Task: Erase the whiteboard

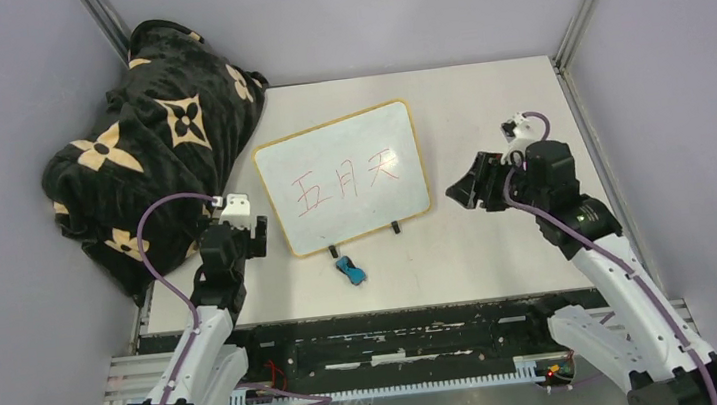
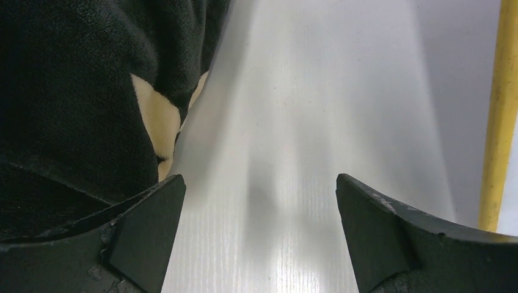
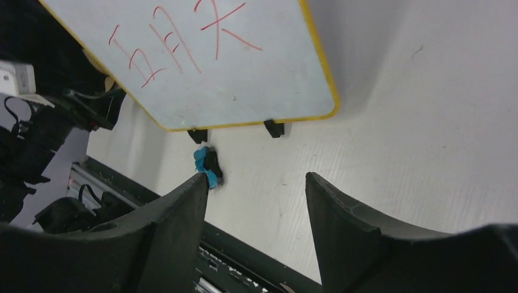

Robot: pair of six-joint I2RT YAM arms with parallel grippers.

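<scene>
Nearest me, a small blue-and-black piece (image 1: 350, 270), likely the eraser, lies on the tabletop (image 1: 500, 248) at the 6 o'clock of the whiteboard (image 1: 344, 179), so it needs fetching first. My left arm (image 1: 214, 283) at the board's 9 o'clock and right arm (image 1: 578, 220) at 3 flank it, jaws open and empty, ready for that; the board sits mid-tabletop, red writing intact.

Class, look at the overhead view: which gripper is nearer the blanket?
Left. The left gripper sits right beside the blanket, between it and the whiteboard. The right gripper is across the table, beyond the whiteboard's right edge.
</scene>
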